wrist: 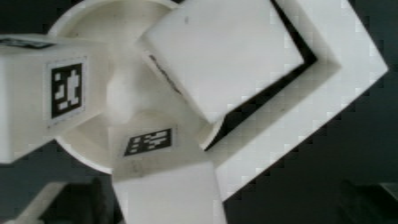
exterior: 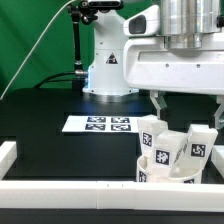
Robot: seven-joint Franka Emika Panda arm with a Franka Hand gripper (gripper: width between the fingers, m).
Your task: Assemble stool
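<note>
The stool [exterior: 172,152] stands upside down at the exterior view's lower right, against the front rail. Its round seat [exterior: 160,178] lies low, and three blocky white legs with square tags, such as this one [exterior: 199,146], stick up from it. My gripper [exterior: 189,108] hangs just above the legs, its fingers [exterior: 157,102] spread wide with nothing between them. The wrist view is filled at close range by the seat [wrist: 111,110] and the tagged legs [wrist: 169,165]. My fingertips do not show clearly there.
The marker board [exterior: 104,124] lies flat on the black table, mid-scene. A long white rail [exterior: 70,190] runs along the front edge and another [exterior: 6,152] at the exterior view's left. The arm's white base [exterior: 108,68] stands at the back.
</note>
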